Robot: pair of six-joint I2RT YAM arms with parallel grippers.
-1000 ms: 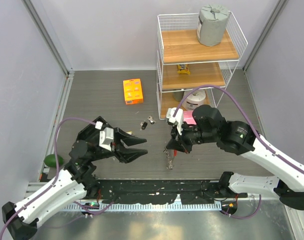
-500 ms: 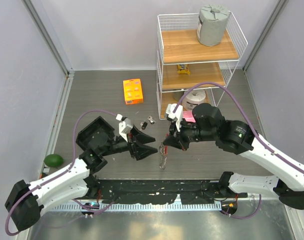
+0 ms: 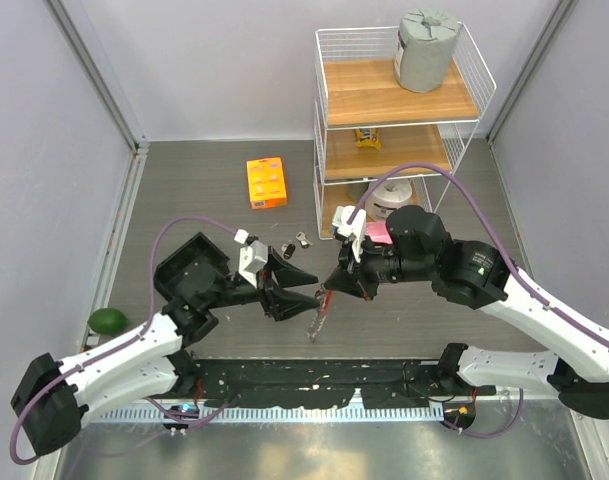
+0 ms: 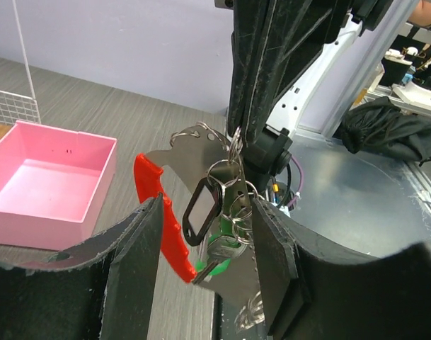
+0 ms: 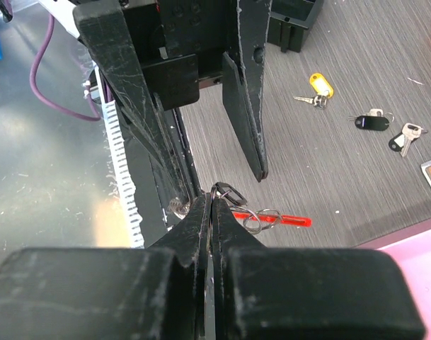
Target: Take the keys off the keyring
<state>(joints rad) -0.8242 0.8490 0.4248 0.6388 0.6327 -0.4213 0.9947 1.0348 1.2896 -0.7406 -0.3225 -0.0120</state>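
Note:
My right gripper (image 3: 331, 287) is shut on the keyring (image 5: 261, 216) and holds the bunch hanging above the floor. The bunch (image 3: 317, 315) shows a red strap fob (image 4: 161, 212), a black-tagged key (image 4: 201, 205), a green-tagged key (image 4: 221, 263) and silvery rings. My left gripper (image 3: 306, 298) is open. Its fingers (image 4: 137, 276) stand on either side of the hanging bunch, and the right-hand finger is close against the rings. In the right wrist view my right gripper (image 5: 210, 203) is pinched on a ring, with the red strap (image 5: 289, 220) beyond it. Three loose keys lie on the floor: a yellow-headed one (image 5: 318, 86) and two dark-headed ones (image 5: 374, 122).
An orange box (image 3: 267, 182) lies at the back left. A white wire shelf (image 3: 399, 110) stands at the back right with a grey roll (image 3: 427, 50) on top. A pink tray (image 4: 52, 191) sits at the shelf's foot. A green object (image 3: 107, 320) lies at the left wall.
My left arm has reached right and brought its open fingers round the hanging bunch. My right gripper has shifted the bunch slightly left, still shut on it.

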